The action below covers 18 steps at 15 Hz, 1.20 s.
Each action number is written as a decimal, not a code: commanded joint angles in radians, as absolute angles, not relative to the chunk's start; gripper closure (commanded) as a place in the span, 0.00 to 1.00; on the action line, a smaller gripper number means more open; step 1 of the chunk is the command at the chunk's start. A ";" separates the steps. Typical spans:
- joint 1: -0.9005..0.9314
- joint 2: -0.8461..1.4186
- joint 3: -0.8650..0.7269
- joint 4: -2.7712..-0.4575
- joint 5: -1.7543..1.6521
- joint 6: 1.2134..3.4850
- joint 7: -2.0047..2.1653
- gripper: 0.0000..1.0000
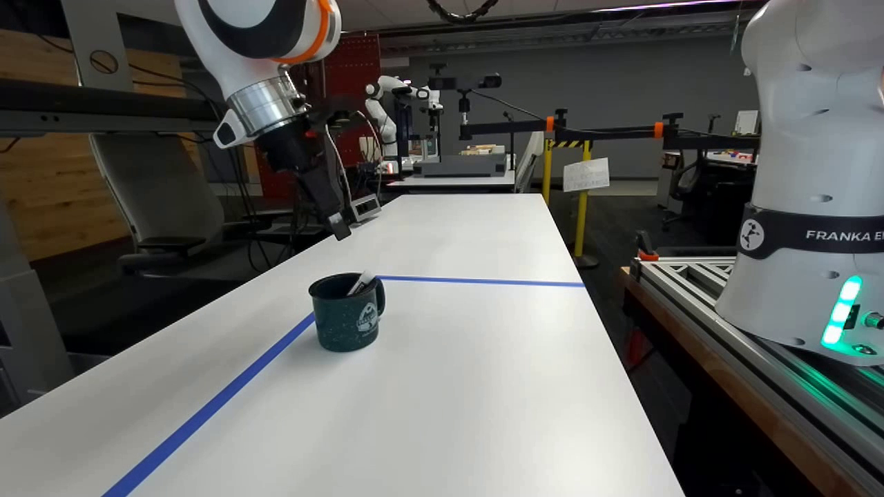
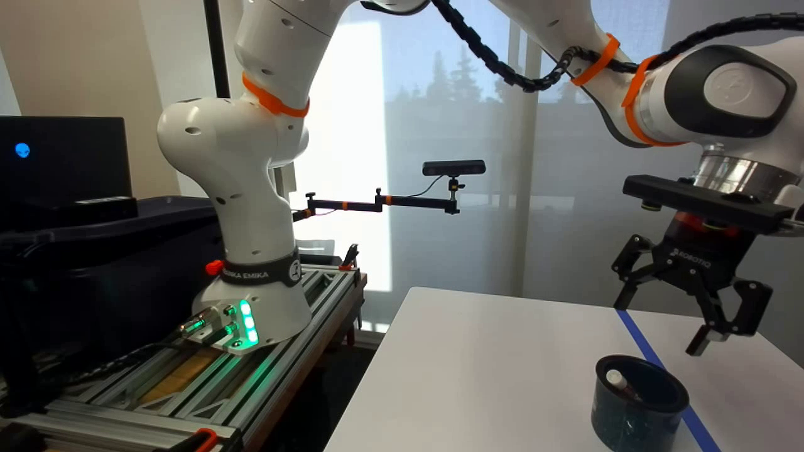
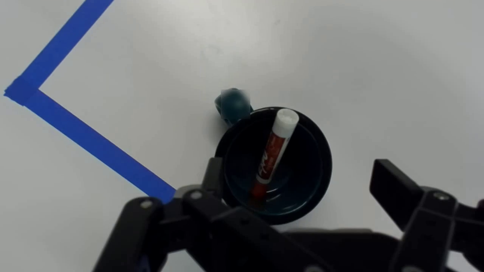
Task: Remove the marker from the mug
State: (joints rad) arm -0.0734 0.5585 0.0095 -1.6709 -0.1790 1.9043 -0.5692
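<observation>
The mug, dark teal-green with pale specks, is set upright on the white desk, and a pale emblem is seen on its wall near the handle. The marker is contained inside the mug: it is tilted, with its white end raised to the rim, near the handle, and its red end sunk deeper toward the opposite wall. Its red barrel with white lettering is shown plainly in the wrist view; in both exterior views, chiefly its whitish part is exposed.

The hand is unclenched, its fingers spread wide apart. In both exterior views it is held higher than the mug and apart from it. In the wrist view the mug's mouth is framed between the fingertips, and a little of the rim is covered by a finger.

Blue tape is stuck to the desk near the mug, its two strips joined at a corner; in the wrist view some bare desk is shown between mug and tape. The arm is mounted on a metal frame, well apart from the mug, and green lights are lit on its base. In an exterior view, a dark camera is carried on a jointed boom in the background, beyond the mug. A grey chair is placed well apart from the mug.
</observation>
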 commanded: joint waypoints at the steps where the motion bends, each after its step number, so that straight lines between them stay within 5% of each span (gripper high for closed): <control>1: -0.067 0.617 0.033 -1.588 -0.173 1.849 -0.555 0.11; 2: -0.066 0.626 0.038 -1.581 -0.171 1.845 -0.554 0.10; 4: -0.067 0.646 0.046 -1.566 -0.168 1.841 -0.553 0.30; 6: -0.067 0.658 0.049 -1.561 -0.168 1.841 -0.549 0.28; 7: -0.069 0.664 0.051 -1.561 -0.165 1.839 -0.547 0.39; 11: -0.074 0.685 0.054 -1.566 -0.158 1.840 -0.537 0.26; 18: -0.083 0.705 0.053 -1.576 -0.135 1.810 -0.500 0.58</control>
State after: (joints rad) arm -0.0723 0.6942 0.0461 -1.5951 -0.1622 1.8474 -0.5210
